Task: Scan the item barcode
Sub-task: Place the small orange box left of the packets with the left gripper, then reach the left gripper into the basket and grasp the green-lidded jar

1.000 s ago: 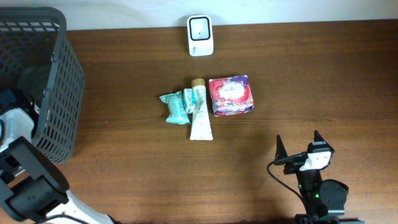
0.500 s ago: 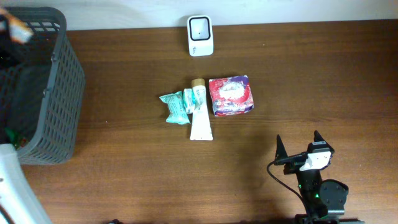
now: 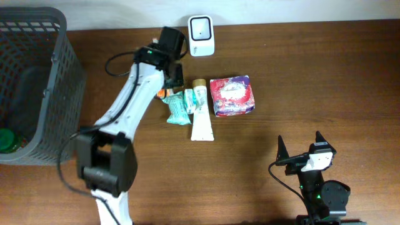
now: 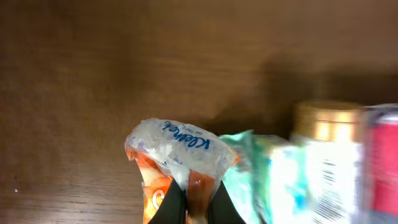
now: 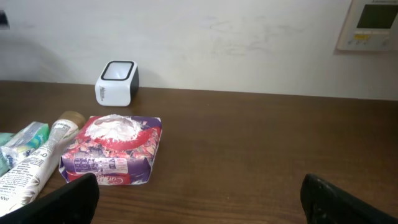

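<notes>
Brown wood-grain table point(image 3: 312, 75) is carrying the whole layout, and a dark grey mesh basket point(image 3: 59, 81) is standing at its far left edge with a green object point(image 3: 6, 140) lying inside. White-cased left arm point(image 3: 134, 94) is reaching diagonally from the near left toward the middle of the far edge. The right gripper point(image 3: 299, 140) is sitting at the near right corner, well apart from all goods, its fingers standing wide with nothing between them. A red and purple packet point(image 3: 232, 96) is lying flat at the centre, touching or just beside a white tube point(image 3: 200, 112) with a gold cap, which is lying against a teal packet point(image 3: 175, 107) on its left. A white scanner point(image 3: 201, 27) is standing at the far edge, its window facing up. The left gripper point(image 4: 194, 208) is hanging just beside the scanner's near left corner, its fingers pinched tight on the lower edge of a tissue pack point(image 4: 177, 149), clear and orange with blue lettering, which is being held above the table just left of the teal packet
</notes>
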`<control>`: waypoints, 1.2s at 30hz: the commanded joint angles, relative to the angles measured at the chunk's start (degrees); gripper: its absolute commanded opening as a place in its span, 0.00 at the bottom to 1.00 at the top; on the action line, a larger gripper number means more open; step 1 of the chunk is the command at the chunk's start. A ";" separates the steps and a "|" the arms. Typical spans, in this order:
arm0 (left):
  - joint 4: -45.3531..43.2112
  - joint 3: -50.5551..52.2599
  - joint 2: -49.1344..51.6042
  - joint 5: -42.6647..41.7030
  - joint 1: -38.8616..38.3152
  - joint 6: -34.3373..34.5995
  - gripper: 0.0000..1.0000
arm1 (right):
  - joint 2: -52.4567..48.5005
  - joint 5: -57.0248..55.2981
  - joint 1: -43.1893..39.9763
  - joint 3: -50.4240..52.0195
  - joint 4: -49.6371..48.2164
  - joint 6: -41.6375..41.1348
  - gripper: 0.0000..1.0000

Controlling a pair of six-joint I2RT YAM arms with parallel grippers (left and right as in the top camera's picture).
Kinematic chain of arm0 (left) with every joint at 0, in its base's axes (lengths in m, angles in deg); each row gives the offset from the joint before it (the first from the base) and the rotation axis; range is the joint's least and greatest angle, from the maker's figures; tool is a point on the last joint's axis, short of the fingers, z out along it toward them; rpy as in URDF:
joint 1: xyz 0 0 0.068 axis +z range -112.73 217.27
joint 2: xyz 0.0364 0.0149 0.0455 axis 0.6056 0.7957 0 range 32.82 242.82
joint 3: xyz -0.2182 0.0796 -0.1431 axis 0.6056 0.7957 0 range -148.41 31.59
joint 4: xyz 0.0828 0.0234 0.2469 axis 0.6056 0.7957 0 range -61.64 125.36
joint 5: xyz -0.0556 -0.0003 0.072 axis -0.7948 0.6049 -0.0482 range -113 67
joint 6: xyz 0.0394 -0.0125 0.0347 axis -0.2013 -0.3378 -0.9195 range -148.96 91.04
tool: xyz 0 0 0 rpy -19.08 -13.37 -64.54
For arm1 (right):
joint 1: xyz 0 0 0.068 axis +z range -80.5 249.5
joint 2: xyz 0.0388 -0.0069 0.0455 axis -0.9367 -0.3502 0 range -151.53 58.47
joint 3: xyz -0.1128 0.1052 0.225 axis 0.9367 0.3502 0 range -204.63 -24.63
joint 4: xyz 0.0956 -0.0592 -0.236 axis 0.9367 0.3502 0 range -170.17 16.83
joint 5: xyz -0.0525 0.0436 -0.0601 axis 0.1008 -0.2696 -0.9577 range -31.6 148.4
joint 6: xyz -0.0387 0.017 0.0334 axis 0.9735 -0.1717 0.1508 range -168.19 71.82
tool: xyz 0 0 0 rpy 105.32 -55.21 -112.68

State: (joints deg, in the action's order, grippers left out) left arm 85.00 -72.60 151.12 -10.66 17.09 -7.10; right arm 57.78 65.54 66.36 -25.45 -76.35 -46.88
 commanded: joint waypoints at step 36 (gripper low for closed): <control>7.50 -5.79 0.68 -4.13 64.13 -11.39 0.99 | 0.33 -0.24 -0.22 0.50 0.09 -0.22 0.99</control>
State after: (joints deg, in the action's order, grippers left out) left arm 96.08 -81.43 152.28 -8.32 81.11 -11.93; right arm 57.81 65.54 66.36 -25.45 -76.35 -46.88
